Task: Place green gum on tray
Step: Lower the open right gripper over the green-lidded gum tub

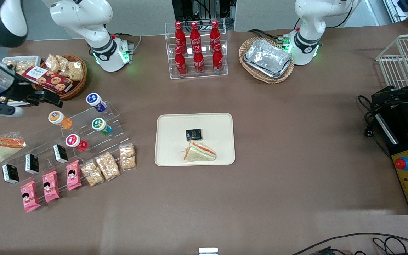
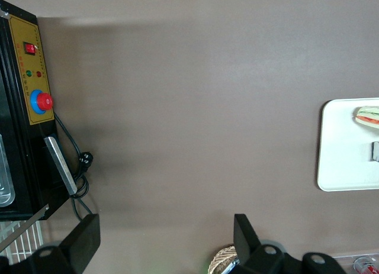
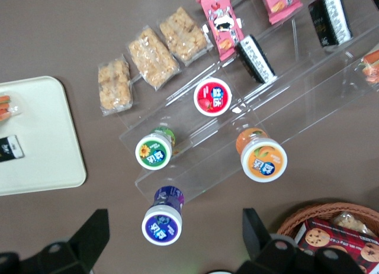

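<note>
Front overhead; 2 wrist views downward.

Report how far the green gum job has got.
Done: nothing on the gum itself. The green gum still stands on the clear stepped rack, beside the red-lidded bottle. The tray holds only a sandwich and a small black packet. In hand: the gripper hangs open above the blue-lidded bottle, holding nothing. Left: reach the gum, grasp it, carry it to the tray, release.
</note>
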Action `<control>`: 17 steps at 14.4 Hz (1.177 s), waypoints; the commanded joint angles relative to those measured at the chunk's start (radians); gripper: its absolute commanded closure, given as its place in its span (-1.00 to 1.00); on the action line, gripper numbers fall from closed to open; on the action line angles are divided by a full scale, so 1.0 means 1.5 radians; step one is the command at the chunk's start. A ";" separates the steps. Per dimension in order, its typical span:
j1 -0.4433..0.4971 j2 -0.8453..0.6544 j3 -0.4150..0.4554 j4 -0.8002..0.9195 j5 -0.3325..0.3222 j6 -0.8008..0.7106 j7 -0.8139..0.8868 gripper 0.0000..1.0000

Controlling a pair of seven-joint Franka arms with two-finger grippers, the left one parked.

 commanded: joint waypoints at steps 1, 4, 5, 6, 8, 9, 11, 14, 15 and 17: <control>0.023 -0.041 -0.001 -0.086 0.000 0.072 0.008 -1.00; 0.058 -0.041 0.001 -0.148 0.000 0.154 0.068 -1.00; 0.063 -0.040 0.002 -0.168 -0.001 0.183 0.075 -1.00; 0.063 -0.036 0.004 -0.178 -0.001 0.208 0.075 -1.00; 0.064 -0.020 0.004 -0.196 -0.001 0.243 0.075 -1.00; 0.064 -0.018 0.005 -0.210 -0.001 0.264 0.075 -1.00; 0.069 -0.016 0.005 -0.238 -0.001 0.299 0.075 -1.00; 0.071 -0.007 0.006 -0.267 -0.001 0.337 0.075 -1.00; 0.073 -0.002 0.009 -0.277 -0.001 0.358 0.076 -1.00; 0.082 0.010 0.012 -0.297 -0.001 0.396 0.077 -1.00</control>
